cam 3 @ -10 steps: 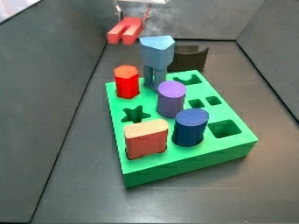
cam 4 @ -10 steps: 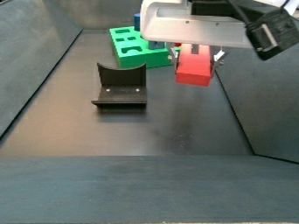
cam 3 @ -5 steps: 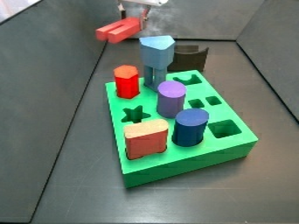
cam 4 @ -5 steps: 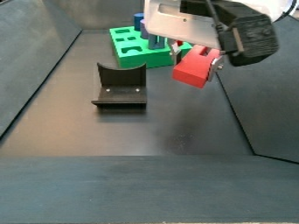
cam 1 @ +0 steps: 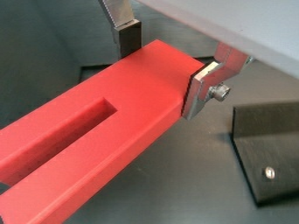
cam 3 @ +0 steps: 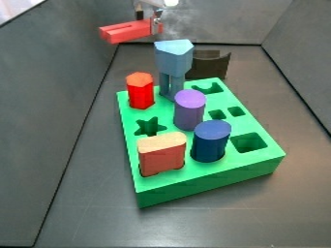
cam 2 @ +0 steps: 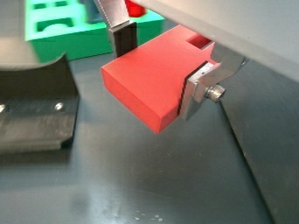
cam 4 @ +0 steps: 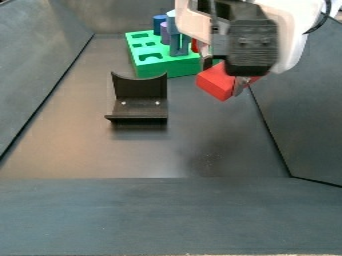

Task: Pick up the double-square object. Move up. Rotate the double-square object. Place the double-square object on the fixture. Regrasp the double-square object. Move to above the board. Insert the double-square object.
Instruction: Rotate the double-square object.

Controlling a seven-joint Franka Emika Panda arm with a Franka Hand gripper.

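The double-square object is a long red prism with a straight slot splitting one end into two prongs. It hangs in the air, lying roughly level, with my gripper shut on one end. Both wrist views show the silver fingers pressed on its opposite sides. In a side view it floats above the floor behind the board, under the gripper. The dark fixture stands on the floor, below and to one side of the object.
The green board holds a grey-blue pentagonal peg, a red hexagonal peg, a purple cylinder, a dark blue cylinder and a salmon block. Star and square holes are open. Grey walls enclose the floor.
The wrist has turned with the red object in its grip, swinging the prism around sideways. The object has stayed at the same height. Nothing on the board has moved.
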